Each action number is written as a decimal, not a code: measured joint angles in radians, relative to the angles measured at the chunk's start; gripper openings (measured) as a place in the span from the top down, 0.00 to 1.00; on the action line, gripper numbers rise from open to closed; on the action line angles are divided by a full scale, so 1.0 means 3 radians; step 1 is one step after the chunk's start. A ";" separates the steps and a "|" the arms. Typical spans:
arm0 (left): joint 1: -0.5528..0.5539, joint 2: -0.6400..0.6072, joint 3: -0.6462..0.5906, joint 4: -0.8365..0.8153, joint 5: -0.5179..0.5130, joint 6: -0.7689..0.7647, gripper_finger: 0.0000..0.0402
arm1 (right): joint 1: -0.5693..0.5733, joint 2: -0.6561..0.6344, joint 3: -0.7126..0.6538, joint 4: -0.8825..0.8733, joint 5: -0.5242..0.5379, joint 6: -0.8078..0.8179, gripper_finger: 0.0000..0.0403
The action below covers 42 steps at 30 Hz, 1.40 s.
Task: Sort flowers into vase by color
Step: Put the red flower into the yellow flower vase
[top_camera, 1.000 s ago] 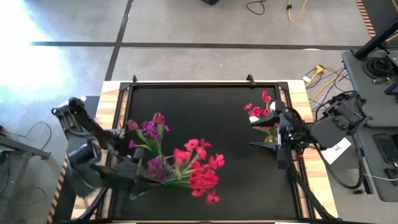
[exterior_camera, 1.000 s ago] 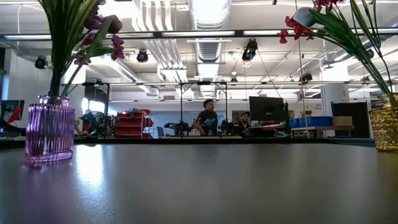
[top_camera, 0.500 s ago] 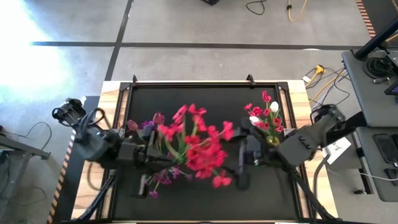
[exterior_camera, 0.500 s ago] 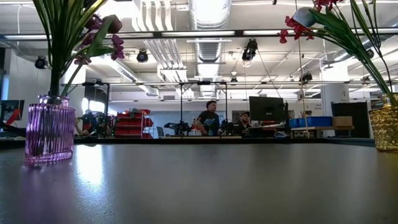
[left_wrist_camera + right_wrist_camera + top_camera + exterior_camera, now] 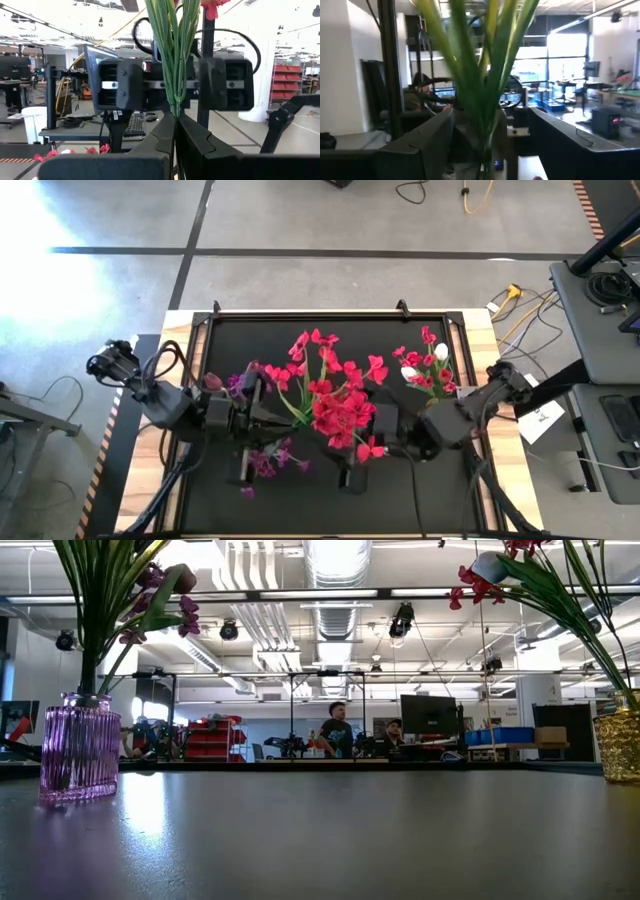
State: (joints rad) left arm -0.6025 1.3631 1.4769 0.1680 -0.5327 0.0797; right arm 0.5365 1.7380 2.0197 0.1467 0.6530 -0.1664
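My left gripper (image 5: 262,416) is over the table's middle left, shut on a bunch of flowers with a red cluster (image 5: 335,408) on green stems (image 5: 175,60). A small purple cluster (image 5: 265,462) shows just on its near side. My right gripper (image 5: 365,448) is open. Its fingers (image 5: 427,142) stand on either side of the same stems (image 5: 482,85) without touching. The purple glass vase (image 5: 80,745) at the left holds purple flowers (image 5: 240,385). The gold vase (image 5: 620,745) at the right holds red and white ones (image 5: 422,365). My left gripper pinches the green stems of the bunch (image 5: 174,102) between its two shut fingers, low on the stems. The stems rise upright out of the fingers and the bunch is lifted clear of the table. Whether the purple cluster is in the same hold, I cannot tell.
The black mat (image 5: 330,330) has a raised frame at its edges, with bare space along the far side and between the two vases. People stand far off in the room behind the table (image 5: 335,725). Cables and equipment lie right of the table (image 5: 600,290).
My left gripper has lifted the bunch off the table and carried it toward the far edge and the right, so the red cluster now stands near the middle. My right gripper has moved from beside the gold vase toward the table's left, up to the bunch's stems.
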 joint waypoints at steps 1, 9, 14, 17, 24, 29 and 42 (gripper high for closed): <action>0.0003 0.0013 0.0000 -0.0001 0.0002 0.0005 1.00 | -0.0022 0.0004 0.0004 -0.0003 -0.0061 0.0055 0.40; 0.0047 0.0136 -0.0001 0.0019 0.0000 0.0005 1.00 | -0.0168 0.0031 0.0008 -0.0033 -0.0422 0.0432 0.59; 0.0046 0.0153 -0.0003 0.0049 -0.0013 0.0025 1.00 | -0.0169 0.0037 0.0008 -0.0056 -0.0426 0.0434 0.88; 0.0046 0.0146 -0.0003 0.0027 -0.0021 0.0056 0.97 | -0.0170 0.0035 0.0008 -0.0074 -0.0424 0.0394 0.95; -0.0066 -0.0111 0.0134 -0.0677 -0.0235 -0.0167 0.77 | -0.0083 -0.0224 0.0007 -0.0757 -0.0089 0.0404 0.97; -0.0208 -0.0313 0.0326 -0.1544 -0.0329 -0.0443 0.62 | 0.0191 -0.0497 0.0001 -0.1455 0.0044 0.0347 0.97; -0.0337 -0.0379 0.0324 -0.1945 -0.0841 -0.0580 0.59 | 0.1263 -0.1273 -0.0459 -0.4350 0.0881 0.2577 0.98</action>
State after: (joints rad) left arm -0.7035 1.2494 1.5742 -0.4154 -0.7851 -0.0943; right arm 0.9153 1.3561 1.8818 -1.1584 0.9174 0.6066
